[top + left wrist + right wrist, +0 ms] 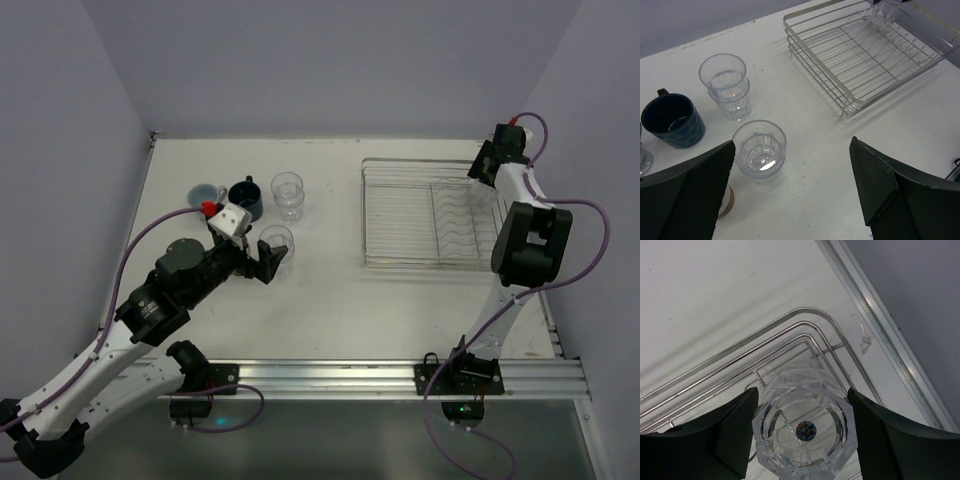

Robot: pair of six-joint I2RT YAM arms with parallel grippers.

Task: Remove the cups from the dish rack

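The silver wire dish rack (366,215) stands at the right of the table. My right gripper (482,168) is at its far right corner, shut on a clear faceted glass tumbler (804,432) held base-up between the fingers, over the rack's corner wires (790,316). My left gripper (268,260) is open and empty. It hovers just in front of a single clear tumbler (760,149). Behind that tumbler stand two stacked tumblers (727,85), a dark navy mug (674,120) and a light blue mug (205,193). A brown cup with a cream top (726,201) peeks out behind my left finger (687,200).
The rack (850,106) otherwise shows only bare wires and wavy tines (462,215). The table's right edge rail (880,325) runs close past the rack corner. White table surface (330,300) lies between the cups and the rack.
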